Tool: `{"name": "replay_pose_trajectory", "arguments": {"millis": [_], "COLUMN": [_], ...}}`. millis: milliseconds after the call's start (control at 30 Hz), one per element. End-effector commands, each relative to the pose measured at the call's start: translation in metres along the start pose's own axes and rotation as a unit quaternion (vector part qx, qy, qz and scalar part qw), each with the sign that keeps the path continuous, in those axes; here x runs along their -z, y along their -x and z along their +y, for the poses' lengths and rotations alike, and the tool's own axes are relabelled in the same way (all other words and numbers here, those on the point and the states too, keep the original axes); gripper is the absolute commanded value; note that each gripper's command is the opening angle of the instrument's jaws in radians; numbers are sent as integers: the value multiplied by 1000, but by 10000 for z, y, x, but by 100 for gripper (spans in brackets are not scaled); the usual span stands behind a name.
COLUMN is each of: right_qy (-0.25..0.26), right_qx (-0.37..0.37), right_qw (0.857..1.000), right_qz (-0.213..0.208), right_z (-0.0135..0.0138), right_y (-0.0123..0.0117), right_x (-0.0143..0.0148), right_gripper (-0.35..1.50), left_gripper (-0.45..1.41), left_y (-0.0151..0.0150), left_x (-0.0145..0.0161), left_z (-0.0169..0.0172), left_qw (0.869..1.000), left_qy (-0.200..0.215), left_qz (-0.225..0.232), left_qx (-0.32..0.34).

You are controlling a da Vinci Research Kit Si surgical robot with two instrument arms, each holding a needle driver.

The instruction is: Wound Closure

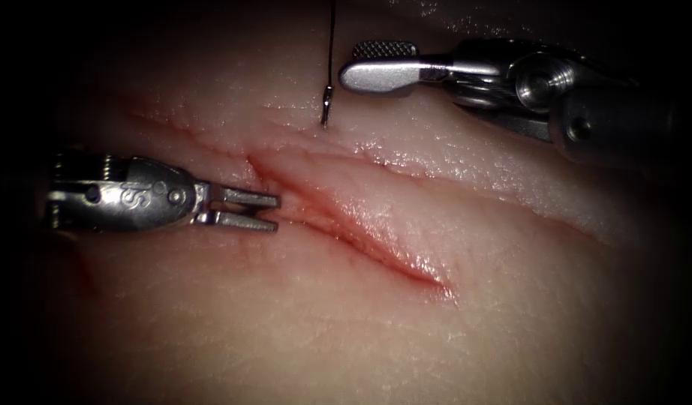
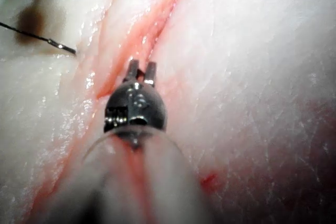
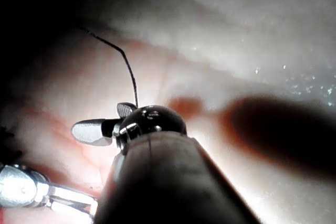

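Left tool (image 1: 275, 212), a steel needle driver on my left arm, lies low over the tissue (image 1: 301, 315) at the left end of the cut (image 1: 346, 217), its two slim jaws a narrow gap apart and gripping nothing. Across the wound, my right tool (image 1: 350, 64) hangs above the far bank, its broad jaws parted, one face cross-hatched, the other smooth and rounded, both empty. Just left of it the suture thread, thin and dark, runs nearly upright down to the tail end of the needle, which is in the pale, glistening tissue on the cut's far side; I cannot tell how deep it sits. Red fluid (image 1: 406, 262) lines the slanting, glossy cut.
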Motion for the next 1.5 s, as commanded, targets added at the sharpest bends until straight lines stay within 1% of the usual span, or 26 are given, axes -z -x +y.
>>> {"name": "replay_pose_trajectory", "arguments": {"millis": [33, 100, 133, 200, 233, 300, 333, 367, 400, 433, 533, 567, 600, 633, 733, 800, 900, 1067, 1167, 1200, 1300, 1333, 1367, 1500], "right_qy": [-1, -1, -1, -1, -1, -2, -2, -2, -2, -2, -3, -11, -12, -12, -4, -1, 1, 3, -3, -13, -36, -34, -34, -34], "right_qx": [1, 1, 1, 1, 1, 1, 1, 1, 1, 1, 1, 2, 2, 2, 5, 6, 9, 67, 75, 75, 75, 76, 76, 80], "right_qw": [1000, 1000, 1000, 1000, 1000, 1000, 1000, 1000, 1000, 1000, 1000, 1000, 1000, 1000, 1000, 999, 999, 996, 994, 994, 992, 993, 993, 993], "right_qz": [0, 0, 0, 0, 0, 0, 0, 0, 0, -1, -2, -9, -14, -18, -31, -40, -44, -65, -73, -79, -90, -88, -88, -82], "right_z": [1, 1, 1, 1, 0, -1, -2, -2, -2, -3, -5, -8, -9, -10, -11, -11, -11, -11, -12, -13, -15, -17, -17, -21], "right_y": [-1, 0, 0, 0, 0, 1, 3, 3, 3, 4, 7, 9, 11, 12, 14, 14, 14, 10, 9, 9, 10, 10, 10, 8], "right_x": [-8, -8, -8, -8, -9, -9, -9, -9, -9, -9, -9, -10, -9, -9, -7, -3, 1, 11, 17, 18, 24, 27, 27, 32], "right_gripper": [53, 49, 49, 48, 44, 37, 31, 31, 26, 21, 19, 16, 9, 7, -8, -15, -16, -18, -18, -35, -35, -35, -35, -35], "left_gripper": [-45, -45, -45, -45, -45, -45, -45, -45, -45, -45, -45, -45, -45, -45, -45, -45, -45, -45, -45, -45, -45, -45, -45, -45], "left_y": [2, -8, -8, -20, -44, -61, -75, -75, -80, -86, -92, -91, -91, -91, -93, -96, -100, -113, -122, -125, -132, -139, -139, -150], "left_x": [-5, 1, 1, 7, 19, 28, 36, 36, 39, 43, 49, 51, 53, 53, 57, 61, 69, 88, 102, 105, 116, 122, 122, 127], "left_z": [2, 6, 6, 6, 3, 1, 1, 1, 2, 4, 14, 25, 30, 32, 35, 37, 41, 55, 64, 65, 63, 55, 55, 35], "left_qw": [1000, 998, 998, 996, 992, 989, 984, 984, 982, 978, 966, 959, 956, 955, 952, 951, 951, 949, 947, 948, 956, 963, 963, 974], "left_qy": [3, 15, 15, 21, 33, 46, 60, 60, 67, 78, 109, 133, 147, 149, 153, 151, 153, 159, 164, 162, 144, 118, 118, 63], "left_qz": [8, 26, 26, 39, 66, 76, 77, 77, 77, 77, 74, 71, 63, 59, 53, 51, 46, 43, 28, 26, 29, 33, 33, 36], "left_qx": [22, 58, 58, 73, 98, 120, 147, 147, 160, 175, 221, 242, 247, 251, 258, 264, 266, 270, 276, 271, 254, 239, 239, 213]}}
